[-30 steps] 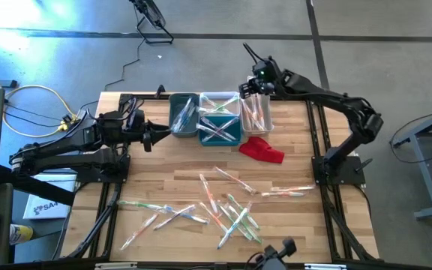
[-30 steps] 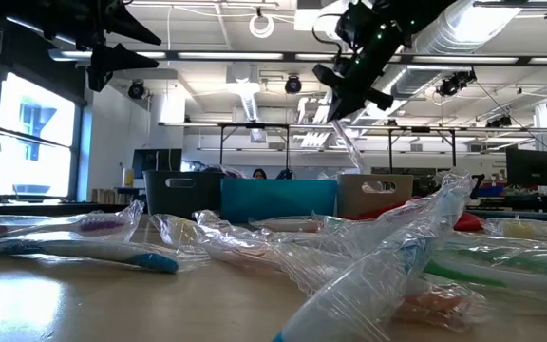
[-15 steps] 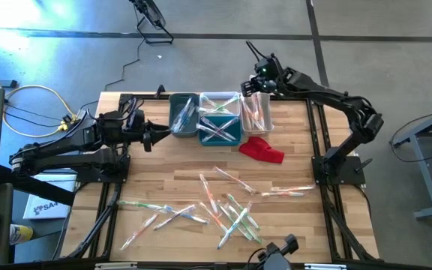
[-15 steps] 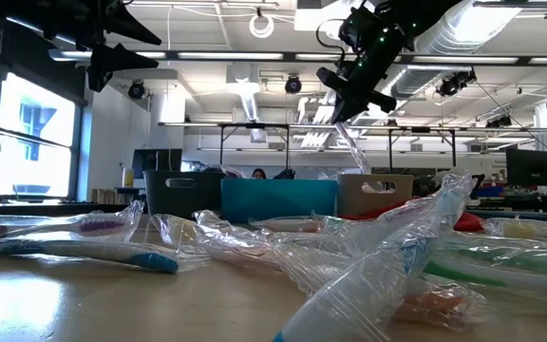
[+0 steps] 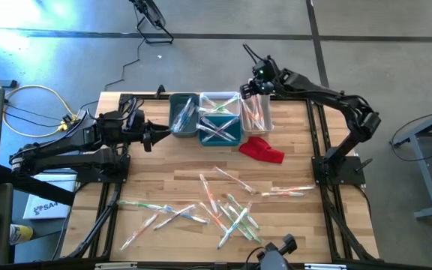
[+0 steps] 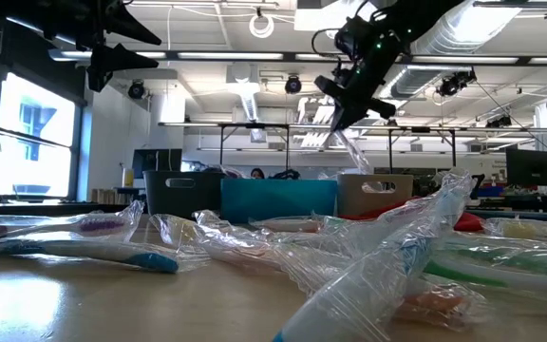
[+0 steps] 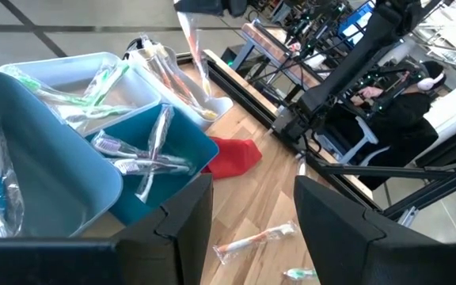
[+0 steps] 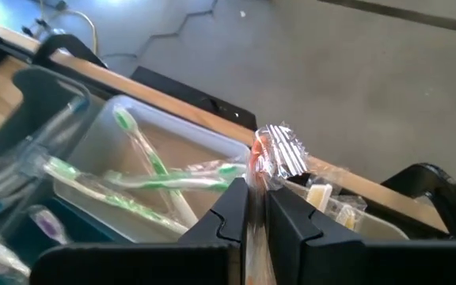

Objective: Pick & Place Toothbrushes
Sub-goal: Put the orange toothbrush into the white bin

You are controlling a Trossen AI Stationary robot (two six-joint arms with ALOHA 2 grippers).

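Many wrapped toothbrushes (image 5: pixel 227 206) lie scattered on the near half of the wooden table. More of them fill the grey bin (image 5: pixel 184 114), the white bin (image 5: pixel 217 101), the teal bin (image 5: pixel 220 130) and the beige bin (image 5: pixel 256 114) at the far edge. My right gripper (image 5: pixel 252 86) hovers over the beige bin, shut on one orange-handled wrapped toothbrush (image 6: pixel 349 152) that hangs below it. My left gripper (image 7: pixel 248 229) stands open and empty left of the grey bin, above the table. My right gripper pinches the wrapped toothbrush's upper end (image 8: pixel 255 168) between its two fingers, with crinkled clear wrapper (image 8: pixel 282 152) sticking out past them. The fingers slant down from the table's right. The toothbrush hangs steeply below, its lower end (image 7: pixel 203 83) over the beige bin.
A red cloth (image 5: pixel 262 149) lies on the table just near of the beige bin. In the low view, wrapped toothbrushes (image 6: pixel 378 266) crowd the foreground. Bare wood shows between the bins and the scattered pile.
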